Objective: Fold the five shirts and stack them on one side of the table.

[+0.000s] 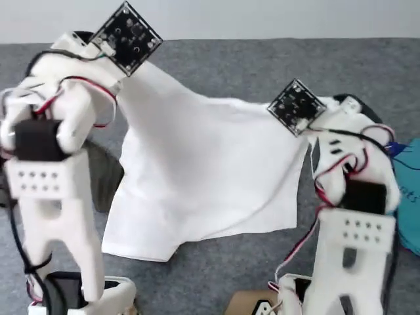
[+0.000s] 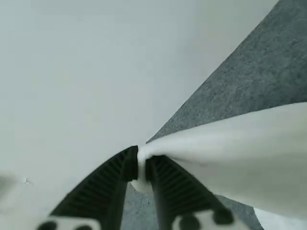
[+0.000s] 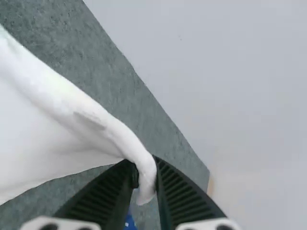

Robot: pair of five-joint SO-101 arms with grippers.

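Observation:
A white shirt (image 1: 203, 177) hangs spread between the two arms, lifted at its far edge and draping down to the grey table near the front. My left gripper (image 2: 139, 165) is shut on one far corner of the white shirt (image 2: 230, 153), at the back left of the high view under the left wrist board (image 1: 128, 36). My right gripper (image 3: 144, 175) is shut on the other far corner of the shirt (image 3: 72, 120), beneath the right wrist board (image 1: 295, 106). The pinched fabric bunches between each pair of black fingers.
A teal garment (image 1: 408, 193) lies at the right edge of the grey felt table (image 1: 230, 65). A dark garment (image 1: 105, 177) peeks out behind the left arm. A brown cardboard piece (image 1: 246, 303) sits at the front. A pale wall borders the table's far side.

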